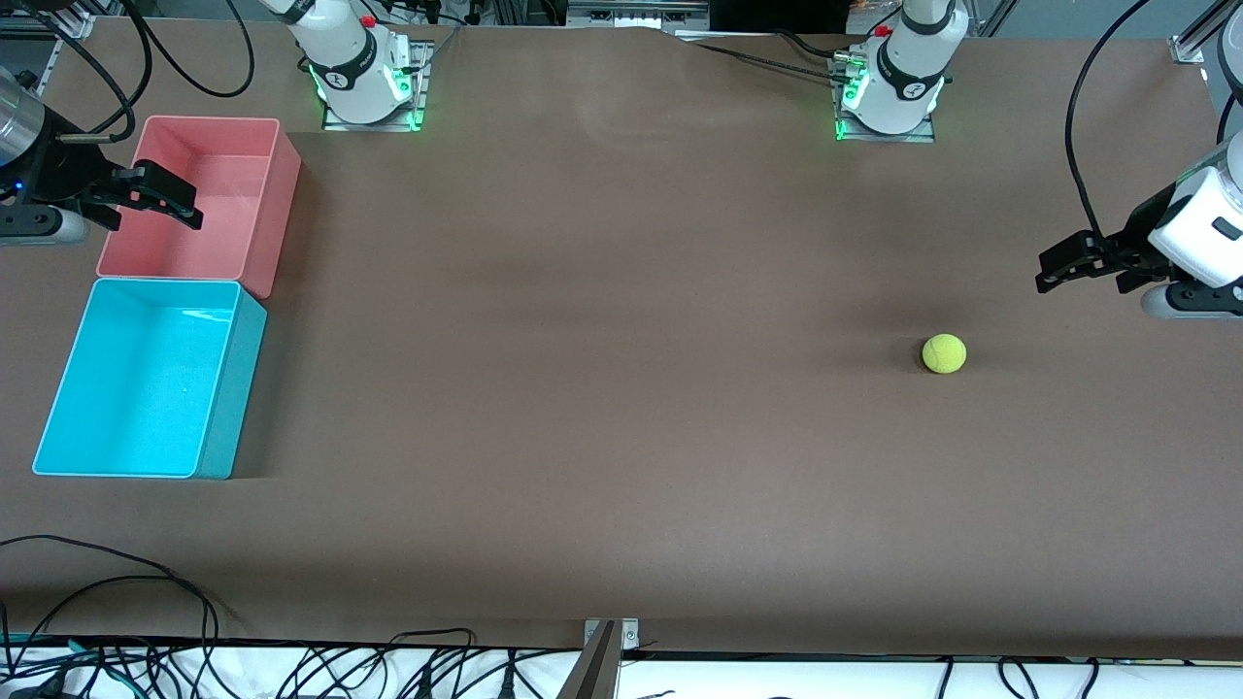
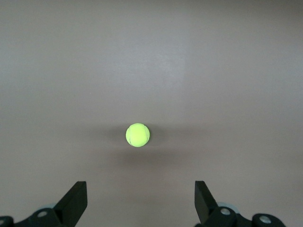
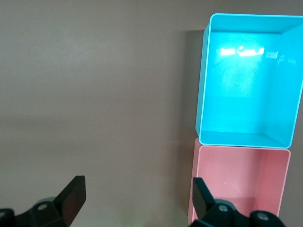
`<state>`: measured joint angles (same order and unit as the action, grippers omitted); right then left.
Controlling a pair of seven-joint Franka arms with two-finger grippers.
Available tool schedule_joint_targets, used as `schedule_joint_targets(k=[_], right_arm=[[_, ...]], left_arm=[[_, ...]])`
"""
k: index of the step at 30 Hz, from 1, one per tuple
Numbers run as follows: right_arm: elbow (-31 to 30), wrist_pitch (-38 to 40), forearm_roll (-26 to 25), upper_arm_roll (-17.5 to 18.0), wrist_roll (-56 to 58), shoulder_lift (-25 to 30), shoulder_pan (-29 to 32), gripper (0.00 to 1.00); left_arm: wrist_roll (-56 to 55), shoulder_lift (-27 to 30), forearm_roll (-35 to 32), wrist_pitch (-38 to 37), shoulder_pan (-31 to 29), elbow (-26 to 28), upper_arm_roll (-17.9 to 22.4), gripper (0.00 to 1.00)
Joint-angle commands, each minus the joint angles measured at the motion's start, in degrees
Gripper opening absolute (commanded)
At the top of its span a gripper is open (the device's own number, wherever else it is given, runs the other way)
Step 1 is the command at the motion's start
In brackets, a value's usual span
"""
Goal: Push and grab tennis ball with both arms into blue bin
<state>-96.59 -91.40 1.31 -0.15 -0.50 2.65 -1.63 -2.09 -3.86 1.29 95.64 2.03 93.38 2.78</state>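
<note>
Front view: the tennis ball [image 1: 944,353] lies on the tabletop [image 1: 621,388] at three o'clock from centre, near the left claw [image 1: 1063,272] — spread wide. The right claw [image 1: 160,199], also wide, hangs over the pink bin [image 1: 277,194], which touches the blue bin [image 1: 233,388].

Left wrist view: the ball [image 2: 138,135] sits apart from the gaping fingers [image 2: 75,201].

Right wrist view: both bins — blue [image 3: 204,94], pink [image 3: 194,189] — adjoin.

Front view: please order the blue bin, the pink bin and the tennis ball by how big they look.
1. blue bin, looks largest, though it is nearer the camera
2. pink bin, possibly similar in true size
3. tennis ball, clearly smallest
</note>
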Motion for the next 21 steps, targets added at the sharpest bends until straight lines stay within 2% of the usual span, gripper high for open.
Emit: schedule_joint_targets(k=[1, 5, 6, 7, 14, 21], right_arm=[[-0.4, 0.6, 0.8, 0.0, 0.7, 0.7, 0.1, 1.0], [-0.3, 0.5, 0.8, 0.0, 0.7, 0.6, 0.1, 1.0], [-0.4, 0.5, 0.8, 0.0, 0.7, 0.7, 0.1, 1.0], [-0.3, 0.5, 0.8, 0.0, 0.7, 0.6, 0.1, 1.0], [-0.3, 0.5, 0.9, 0.0, 0.7, 0.6, 0.1, 1.0], [-0.4, 0.7, 0.9, 0.0, 0.6, 0.7, 0.1, 1.0]], left_arm=[[-2.5, 0.5, 0.6, -0.1, -0.3, 0.5, 0.1, 0.83], [-2.9, 0.6, 0.6, -0.4, -0.4, -0.1, 0.1, 0.19], [-2.9, 0.5, 0.6, -0.7, -0.4, -0.2, 0.1, 0.06], [-3.0, 0.5, 0.6, -1.0, -0.4, -0.2, 0.2, 0.0], [-5.0, 0.5, -1.4, -2.3, -0.4, -0.3, 0.2, 0.0], [-23.6, 0.5, -1.5, -3.6, -0.6, -0.2, 0.5, 0.0]])
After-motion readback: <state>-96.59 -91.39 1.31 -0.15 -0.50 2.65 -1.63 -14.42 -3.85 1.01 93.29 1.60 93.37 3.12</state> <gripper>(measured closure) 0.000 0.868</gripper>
